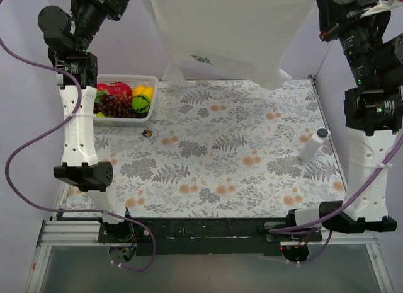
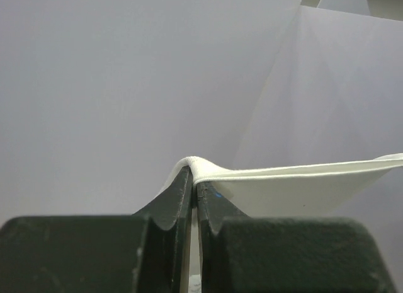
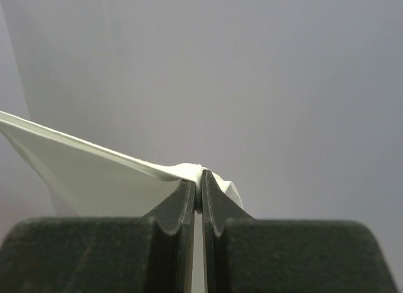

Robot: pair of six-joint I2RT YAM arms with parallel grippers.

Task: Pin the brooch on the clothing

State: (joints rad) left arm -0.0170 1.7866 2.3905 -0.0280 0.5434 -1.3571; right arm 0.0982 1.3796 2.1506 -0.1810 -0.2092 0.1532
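left gripper (image 2: 194, 181): clenched on shirt (image 1: 227, 34) edge
right gripper (image 3: 198, 184): clenched on shirt's other end
shirt: hangs stretched between both grippers, raised, beyond and right of basket (image 1: 123, 121)
brooch (image 1: 147, 133): lying loose, just off basket's near right corner

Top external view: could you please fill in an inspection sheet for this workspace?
Surface: table, covered by a floral-print cloth.
Job's things: white T-shirt held up at the far side, hanging down; small dark round item beside the basket, possibly the brooch.
Clutter: white basket of fruit, far left; white tube with a dark cap, right.
Grippers: left gripper shut on the T-shirt's edge; right gripper likewise.
Cables: purple cables loop from both arms.
Surroundings: plain pale walls.
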